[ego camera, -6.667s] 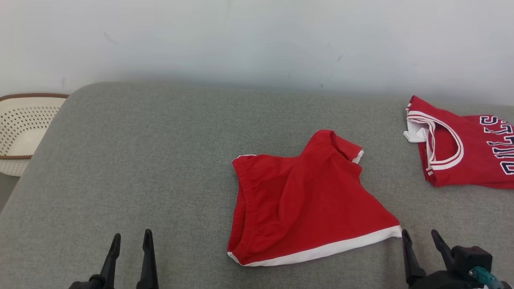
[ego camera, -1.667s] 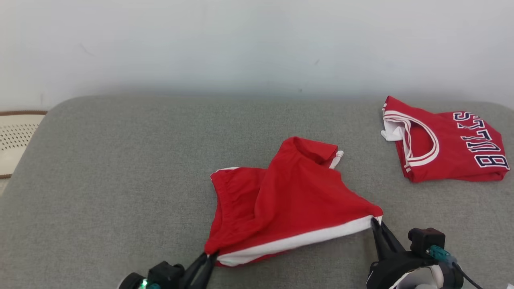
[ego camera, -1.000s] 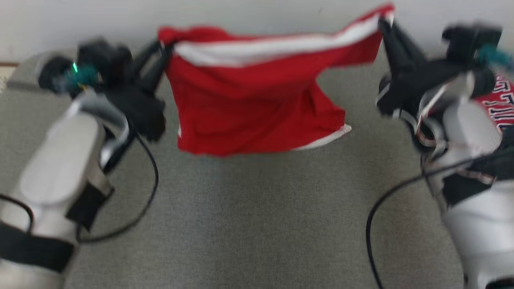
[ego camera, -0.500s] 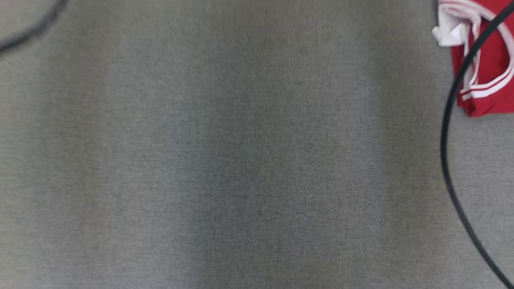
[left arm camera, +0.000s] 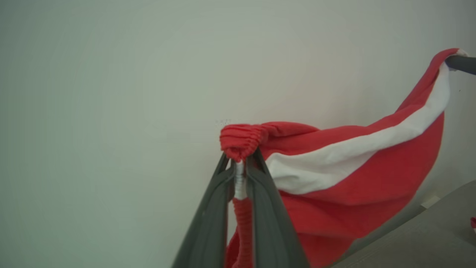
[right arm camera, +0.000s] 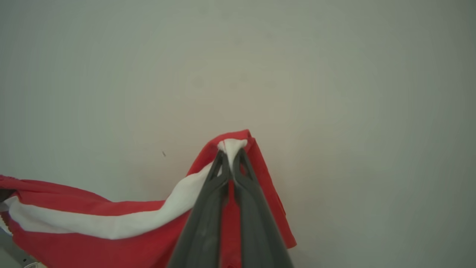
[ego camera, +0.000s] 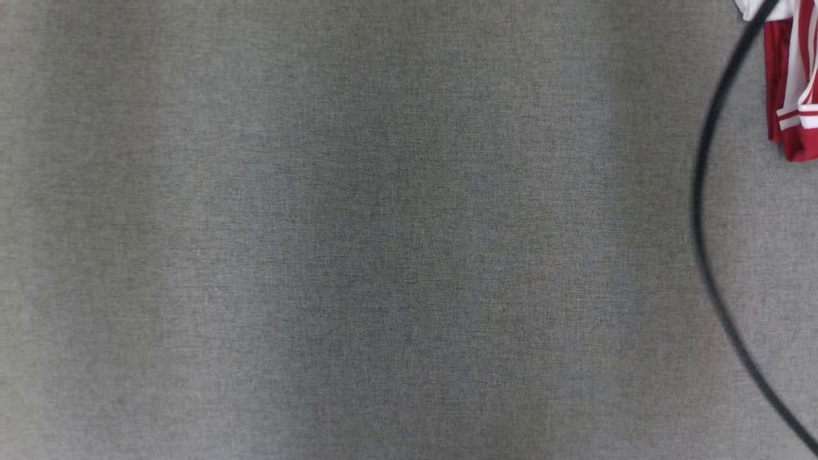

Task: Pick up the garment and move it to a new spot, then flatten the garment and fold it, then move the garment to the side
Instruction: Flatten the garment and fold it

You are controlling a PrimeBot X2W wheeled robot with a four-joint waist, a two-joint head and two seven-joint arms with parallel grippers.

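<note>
The garment (left arm camera: 357, 186) is red with a white band along one edge. It hangs in the air in front of a pale wall, stretched between my two grippers. My left gripper (left arm camera: 240, 158) is shut on a bunched red corner with elastic ribbing. In the right wrist view, my right gripper (right arm camera: 231, 153) is shut on the white-banded corner of the garment (right arm camera: 122, 238). The right gripper's fingertip (left arm camera: 461, 63) also shows at the far edge of the left wrist view, at the cloth's other end.
The head view looks straight down on the grey fabric surface (ego camera: 358, 243). A second red jersey (ego camera: 795, 96) with white stripes lies at its upper right corner. A black cable (ego camera: 703, 211) curves down the right side.
Both grippers, shut on the garment's corners, lifted it off the grey surface and up out of the head view. The head camera tilted down, and the jersey now appears farther toward the upper right of its view.
</note>
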